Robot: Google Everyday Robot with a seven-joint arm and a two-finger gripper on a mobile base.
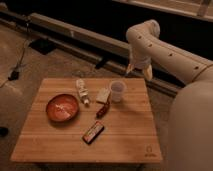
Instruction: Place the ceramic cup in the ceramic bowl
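The ceramic cup [117, 91] is small, plain and white and stands upright near the back middle of the wooden table [130, 140]. The ceramic bowl [62, 107] is shallow, round and reddish-orange with pale marks inside; it sits on the left part of the table, apart from the cup. My gripper [138, 70] hangs from the white arm above the table's back right edge, up and to the right of the cup, not touching it.
A small clear bottle [82, 91] lies between bowl and cup. A pale block [102, 95] and a red object [103, 110] lie left of the cup. A dark flat packet [93, 132] lies at the table's middle front. A long ledge [75, 35] runs behind.
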